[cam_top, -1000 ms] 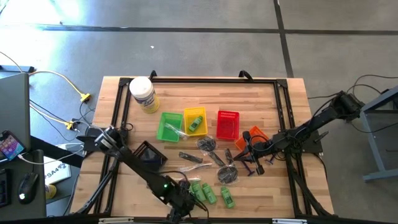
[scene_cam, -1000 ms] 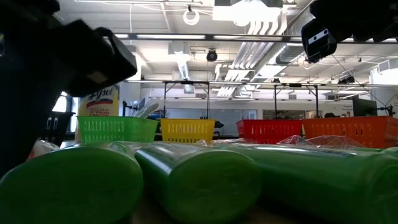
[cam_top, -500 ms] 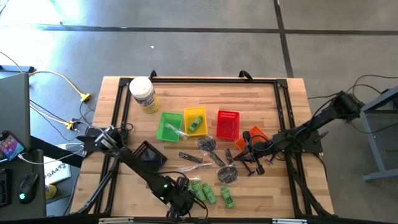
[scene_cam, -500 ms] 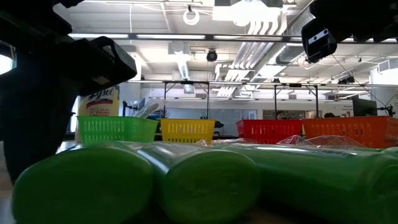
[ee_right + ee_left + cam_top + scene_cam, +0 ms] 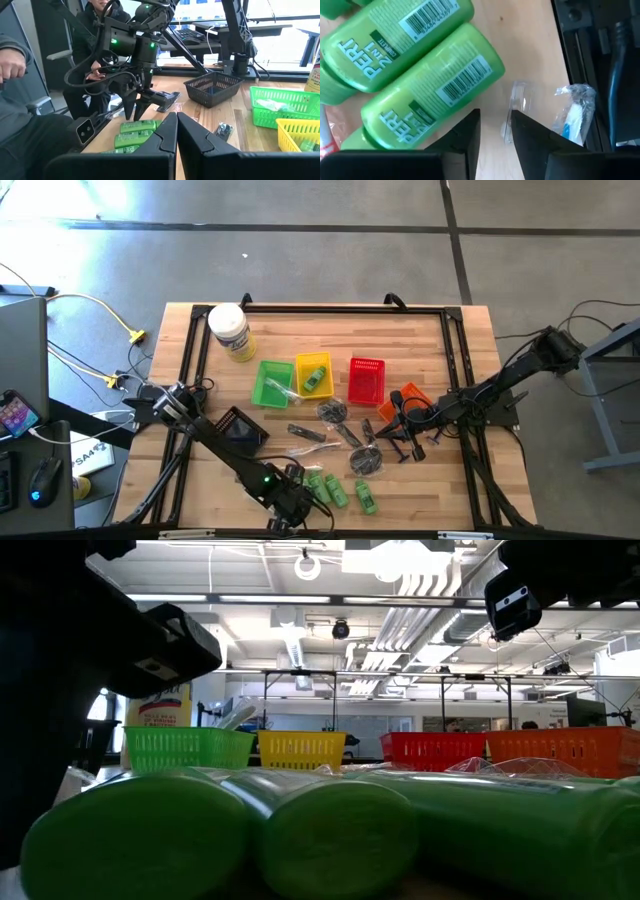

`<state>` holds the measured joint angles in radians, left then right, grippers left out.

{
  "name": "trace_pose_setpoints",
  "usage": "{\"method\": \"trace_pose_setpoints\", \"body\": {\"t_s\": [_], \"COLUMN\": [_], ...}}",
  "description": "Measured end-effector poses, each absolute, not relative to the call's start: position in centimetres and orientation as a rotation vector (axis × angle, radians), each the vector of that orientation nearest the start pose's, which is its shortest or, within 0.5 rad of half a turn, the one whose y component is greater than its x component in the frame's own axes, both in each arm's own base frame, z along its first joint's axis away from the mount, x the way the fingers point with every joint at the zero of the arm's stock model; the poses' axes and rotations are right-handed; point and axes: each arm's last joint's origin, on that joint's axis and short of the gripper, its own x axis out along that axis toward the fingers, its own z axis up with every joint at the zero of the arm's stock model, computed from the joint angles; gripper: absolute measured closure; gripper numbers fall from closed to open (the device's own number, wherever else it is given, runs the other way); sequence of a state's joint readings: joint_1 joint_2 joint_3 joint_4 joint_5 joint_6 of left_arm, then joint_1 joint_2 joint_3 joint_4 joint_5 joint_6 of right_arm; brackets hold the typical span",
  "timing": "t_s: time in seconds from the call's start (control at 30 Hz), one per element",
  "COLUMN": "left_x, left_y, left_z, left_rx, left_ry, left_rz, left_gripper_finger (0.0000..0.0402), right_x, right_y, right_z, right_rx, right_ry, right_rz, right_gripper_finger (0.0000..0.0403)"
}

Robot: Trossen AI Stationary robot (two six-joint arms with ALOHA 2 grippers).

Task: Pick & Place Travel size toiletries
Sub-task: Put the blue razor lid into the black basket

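Three bright green bottles [image 5: 337, 492] lie side by side on the table near its front edge, large in the low view [image 5: 330, 830]. My left gripper [image 5: 297, 498] points down just left of them, its fingers [image 5: 496, 114] a narrow gap apart. A clear-wrapped thin stick [image 5: 516, 105] lies flat on the wood, with its near end in that gap. Beside the orange basket [image 5: 410, 400], my right gripper [image 5: 388, 423] is shut [image 5: 176, 125] with nothing in it. Slim black sticks [image 5: 405, 445] and dark round flat pieces [image 5: 365, 460] lie near it. My left gripper comes from above with one finger on each side of the clear wrapper's near end [image 5: 507, 131]. The wrapper lies flat on the table. Whether a finger touches it, I cannot tell.
Green [image 5: 272, 383], yellow [image 5: 313, 375] and red [image 5: 366, 380] baskets stand in a row mid-table, and a black basket [image 5: 238, 425] to the left. A white jar [image 5: 230, 330] lies at the far left. Another wrapped item [image 5: 575, 107] lies by the black frame rail. A person [image 5: 20, 75] sits beyond the table.
My left gripper has shifted slightly at the near edge beside the green bottles; in the low view its dark body now reaches a little lower beside the leftmost bottle.
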<state>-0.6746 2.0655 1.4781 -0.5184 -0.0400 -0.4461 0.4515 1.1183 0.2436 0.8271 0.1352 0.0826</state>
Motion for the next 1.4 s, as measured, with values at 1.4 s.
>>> {"method": "trace_pose_setpoints", "body": {"t_s": [1.4], "left_x": [26.4], "left_y": [-21.3], "left_z": [27.4], "left_rx": [0.365], "left_ry": [1.437], "left_rz": [0.011], "left_gripper_finger": [0.0401], "right_x": [18.2], "right_y": [9.2], "right_z": [18.7], "right_rx": [0.069], "right_ry": [0.054], "right_rz": [0.347], "right_gripper_finger": [0.0401]}}
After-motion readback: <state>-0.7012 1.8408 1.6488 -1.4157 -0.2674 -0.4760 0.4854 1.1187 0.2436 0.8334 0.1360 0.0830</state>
